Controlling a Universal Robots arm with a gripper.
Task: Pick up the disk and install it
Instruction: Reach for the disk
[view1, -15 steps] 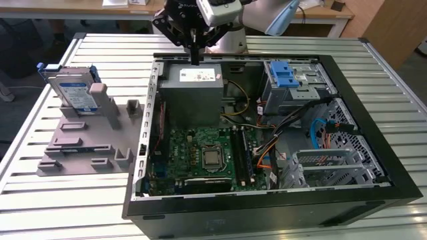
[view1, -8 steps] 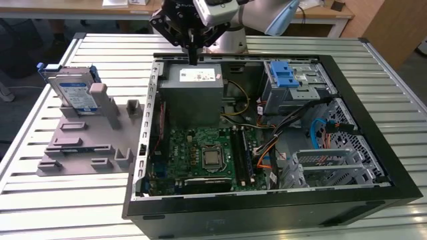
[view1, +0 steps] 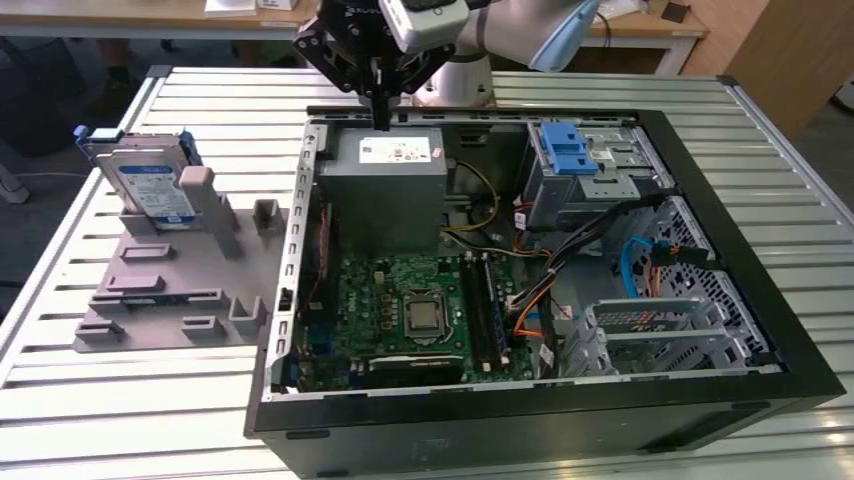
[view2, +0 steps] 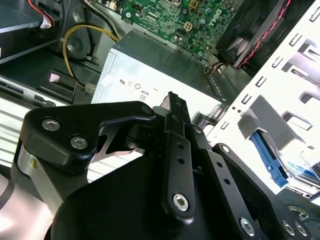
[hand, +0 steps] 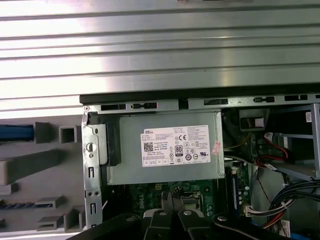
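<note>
Silver disk, blue-framed, upright in grey holder, pincer closed, empty.

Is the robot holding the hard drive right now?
No, the hard drive stands on the grey holder, apart from the gripper over the computer.

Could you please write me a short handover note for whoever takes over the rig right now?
Gripper: shut and empty, hovering over the power supply inside the open computer case.
Disk: standing upright on the grey holder plate, outside the case on the exterior view's left, well apart from the gripper.
Done: nothing yet; the disk is not picked up.
Left: both the pick-up and the installation.
</note>
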